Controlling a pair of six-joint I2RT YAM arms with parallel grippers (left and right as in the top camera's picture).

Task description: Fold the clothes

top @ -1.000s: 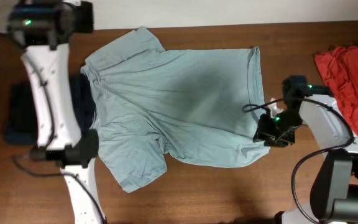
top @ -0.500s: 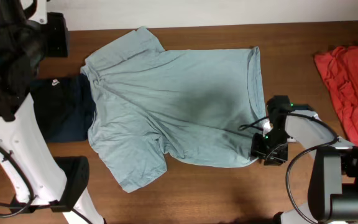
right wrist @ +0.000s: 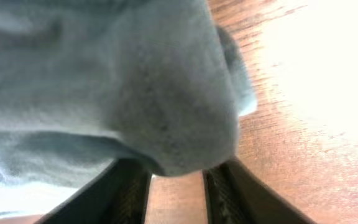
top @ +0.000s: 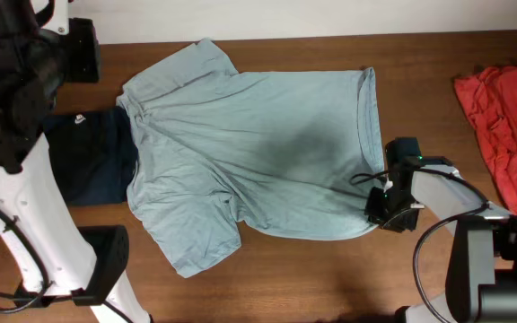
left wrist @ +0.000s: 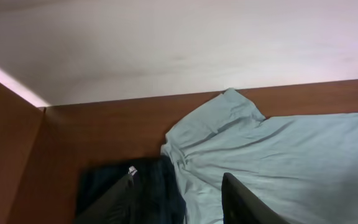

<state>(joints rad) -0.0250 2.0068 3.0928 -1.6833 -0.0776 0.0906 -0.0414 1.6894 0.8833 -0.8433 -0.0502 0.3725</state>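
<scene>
Pale grey-blue short-sleeved cloth T-shirt (top: 249, 152) lies spread flat across the middle of the brown wooden bench (top: 330, 278). Right pincer (top: 382, 208), at the shirt's lower right corner, is closed on a bunch of its hem. Left pincer (left wrist: 178, 208), raised at the frame's left side, stands part open and empty.

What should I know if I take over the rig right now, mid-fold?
Left end effector: open, empty, held high over the navy garment.
Right end effector: low at the table, apparently shut on a bunched fold at the blue shirt's hem corner.
Things: blue shirt spread flat mid-table; navy garment touching its collar end; red garment crumpled at the right edge.
Done: nothing folded yet.
Left: fold all three, probably the blue shirt first.
</scene>
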